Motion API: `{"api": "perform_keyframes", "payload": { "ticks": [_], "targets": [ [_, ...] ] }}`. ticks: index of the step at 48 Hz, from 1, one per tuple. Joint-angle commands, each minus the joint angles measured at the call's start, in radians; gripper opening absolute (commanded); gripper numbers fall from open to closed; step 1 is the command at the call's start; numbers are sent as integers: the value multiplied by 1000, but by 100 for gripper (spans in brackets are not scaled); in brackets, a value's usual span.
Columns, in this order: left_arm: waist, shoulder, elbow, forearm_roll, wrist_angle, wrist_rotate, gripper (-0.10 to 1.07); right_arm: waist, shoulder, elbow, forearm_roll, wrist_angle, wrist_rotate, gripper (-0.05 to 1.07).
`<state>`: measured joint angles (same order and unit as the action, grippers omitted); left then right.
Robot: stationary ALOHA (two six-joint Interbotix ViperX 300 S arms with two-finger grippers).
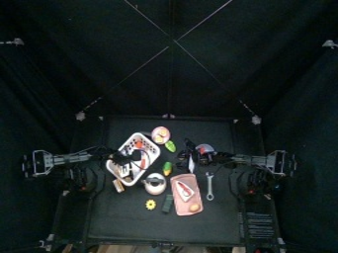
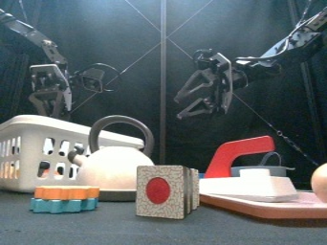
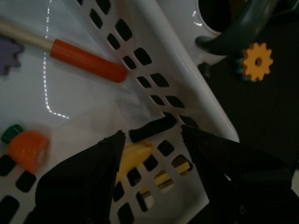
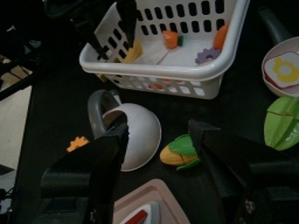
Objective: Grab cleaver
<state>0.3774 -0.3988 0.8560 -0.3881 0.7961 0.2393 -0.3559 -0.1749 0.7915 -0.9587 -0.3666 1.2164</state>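
The toy iron, red-handled, lies on the pink cutting board (image 2: 274, 204) at front right. A kettle (image 2: 113, 163) and white basket (image 2: 38, 144) stand left of it. Both the left end effector (image 2: 49, 96) and right end effector (image 2: 205, 96) hang spread, holding nothing.

White basket (image 4: 163, 54): slotted plastic, smooth, slight sheen on rim. Kettle (image 2: 118, 163): cream body glossy, looks enamelled; dark handle smooth, catching light. Toy iron: red plastic handle, shiny. Cutting board (image 2: 274, 204): pinkish, matt, flat plastic look. Orange gear (image 3: 256, 60): matt plastic toy. Orange-red cylinder (image 3: 86, 59) in basket: smooth, satin finish. Curtains (image 1: 79, 49): black cloth, dull. Table (image 4: 59, 109): black, matt. Right gripper (image 4: 160, 149) jaws: black, matt plastic.
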Motion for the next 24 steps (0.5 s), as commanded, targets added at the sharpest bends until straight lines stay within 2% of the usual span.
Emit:
{"api": "perform_keyframes", "payload": {
  "ticks": [1,4,12,19,24],
  "targets": [
    [3,-23,-32,18,0,-109,90,-5,-11,-15,3,-3,2,90],
    [2,-34,-40,57,0,-183,90,-5,-11,-15,6,-2,2,90],
    [0,-72,-35,150,-8,-295,90,-6,-17,-20,12,-2,0,90],
    [0,-124,-26,132,-14,-422,90,-23,-28,-23,6,-2,-3,90],
    [-2,-156,-18,121,-15,-546,90,-48,-43,-20,-2,-2,-3,90]
  ]
}}
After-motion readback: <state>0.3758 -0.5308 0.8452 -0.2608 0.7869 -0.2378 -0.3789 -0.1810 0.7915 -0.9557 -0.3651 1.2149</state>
